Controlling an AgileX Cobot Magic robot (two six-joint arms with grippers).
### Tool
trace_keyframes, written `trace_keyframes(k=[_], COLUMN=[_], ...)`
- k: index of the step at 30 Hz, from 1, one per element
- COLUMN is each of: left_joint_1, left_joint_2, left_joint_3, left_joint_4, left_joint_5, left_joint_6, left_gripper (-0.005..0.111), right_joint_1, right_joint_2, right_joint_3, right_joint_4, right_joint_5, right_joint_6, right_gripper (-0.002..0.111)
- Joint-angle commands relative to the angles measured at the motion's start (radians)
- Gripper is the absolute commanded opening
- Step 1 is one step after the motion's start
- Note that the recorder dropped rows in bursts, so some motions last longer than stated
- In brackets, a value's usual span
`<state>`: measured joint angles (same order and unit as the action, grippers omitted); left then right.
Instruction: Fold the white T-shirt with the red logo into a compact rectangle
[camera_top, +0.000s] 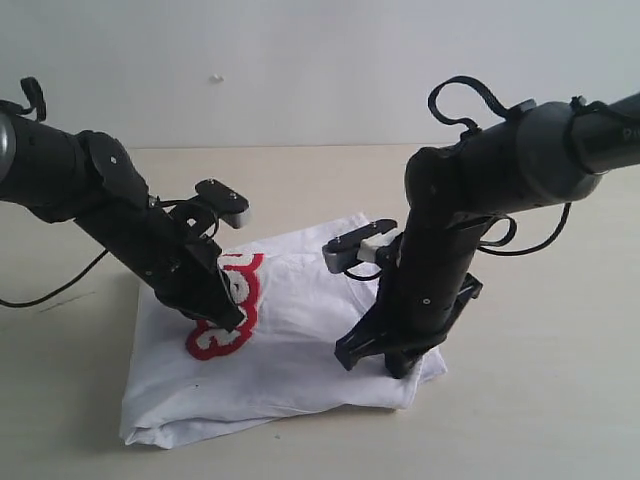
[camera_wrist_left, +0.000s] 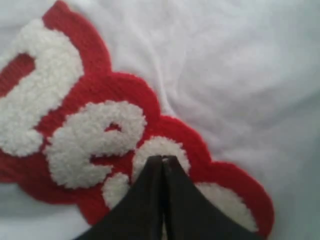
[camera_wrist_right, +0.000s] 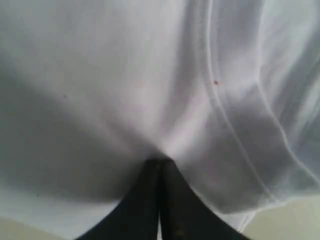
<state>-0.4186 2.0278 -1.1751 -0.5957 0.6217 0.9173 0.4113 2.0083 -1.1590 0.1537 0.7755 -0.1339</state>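
The pale table carries the white T-shirt, folded into a thick, roughly rectangular bundle near its middle. The black left arm and right arm lean down onto the bundle, one from each side. The red logo lies on the bundle's left part, fuzzy white letters facing up. The left gripper has its jaws closed together, tips pressing on the logo. The right gripper, jaws likewise closed, pushes into plain white cloth near the bundle's right edge; whether any fabric is pinched cannot be told.
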Motion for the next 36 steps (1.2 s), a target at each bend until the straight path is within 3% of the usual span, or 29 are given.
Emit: trace_keyframes(k=[1,11,20,26,36], left_joint_1=[0.000,0.002,0.132,0.200,0.200], left_joint_2=[-0.032,-0.268,-0.530,-0.765,-1.181], left_joint_3=[-0.017,-0.011,0.066,0.172,0.293], left_joint_4=[0.008,0.008,-0.005,-0.104,-0.177], left_joint_5=[0.041,0.045,0.003,-0.105,-0.317], left_joint_6=[-0.005,-0.042,-0.189,-0.193,-0.196], left_gripper=[0.000,0.000,0.000,0.000,0.000], right_joint_1=[0.002,0.002,0.001,0.001,0.001], right_joint_2=[-0.029,-0.329,-0.606,-0.794,-1.146], right_joint_3=[-0.033,-0.046,-0.044,0.012,0.157], right_joint_4=[-0.017,-0.073,-0.140,-0.173,-0.176], right_joint_5=[-0.022,-0.078,-0.088,-0.163,-0.271], right_joint_6=[0.006,0.027,0.079,0.134,0.149], right_gripper=[0.000,0.000,0.000,0.000,0.000])
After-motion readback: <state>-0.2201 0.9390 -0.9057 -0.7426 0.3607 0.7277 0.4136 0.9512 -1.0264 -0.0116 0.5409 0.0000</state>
